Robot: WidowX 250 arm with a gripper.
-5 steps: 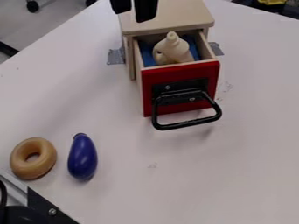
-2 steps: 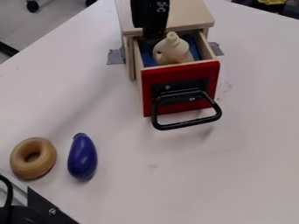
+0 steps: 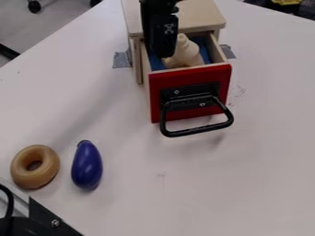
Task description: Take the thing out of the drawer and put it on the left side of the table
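My black gripper [image 3: 162,44] hangs over the left part of the open drawer, overlapping the left side of the cream-coloured thing. That cream, rounded thing with a narrow top [image 3: 186,51] rests on the blue lining inside the drawer [image 3: 190,94], which has a red front and a black handle. Whether the gripper touches it I cannot tell, since the gripper hides its left side. The white table [image 3: 123,152] stretches out to the left and front of the drawer.
On the table's lower left lie a tan ring [image 3: 35,167] and a blue eggplant [image 3: 87,165]. The wooden cabinet [image 3: 200,16] stands behind the drawer, with grey tape [image 3: 122,59] beside it. A black and silver fixture [image 3: 46,219] occupies the bottom left corner.
From above the cabinet at the top edge, the gripper has come down and forward to the drawer, now covering part of the cream thing. The drawer and the other objects have stayed put.
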